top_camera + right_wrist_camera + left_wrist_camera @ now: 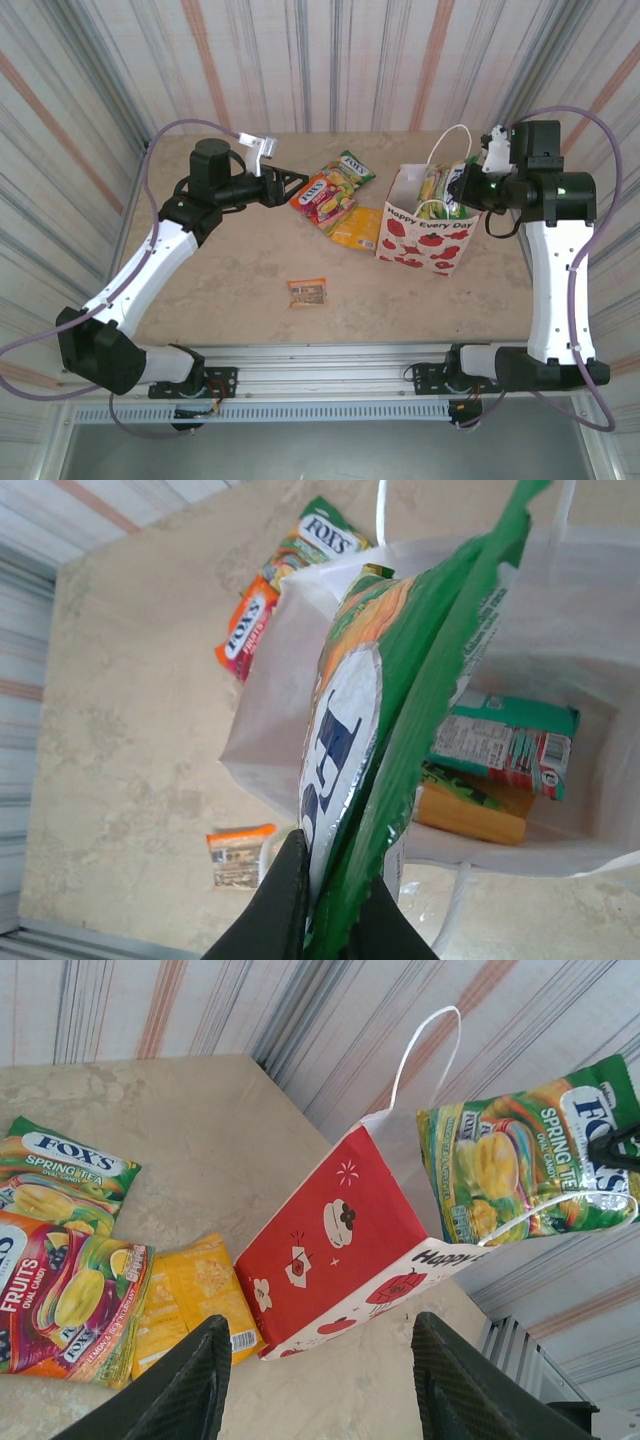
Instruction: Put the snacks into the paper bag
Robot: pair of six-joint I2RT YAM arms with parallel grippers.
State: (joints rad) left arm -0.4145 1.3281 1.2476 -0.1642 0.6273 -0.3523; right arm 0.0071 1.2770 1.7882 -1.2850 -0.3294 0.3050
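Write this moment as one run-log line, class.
right gripper: shut on green packet over paper bag | left gripper: open, empty | table: four packets

The left arm [150, 262] and the right arm [553, 280] both have long white parts and fat black joints. A thin purple cable [190, 125] loops along each one. A small white block [258, 148] sits near each wrist. The fingers [185, 1385] are black with a bumpy pattern.

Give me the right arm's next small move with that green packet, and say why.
Probably lower it straight down a little before any release. The right gripper is shut on the green packet, which hangs over the open mouth of the paper bag with much of it above the rim, so letting go now might tip it out. A teal packet lies at the bottom.
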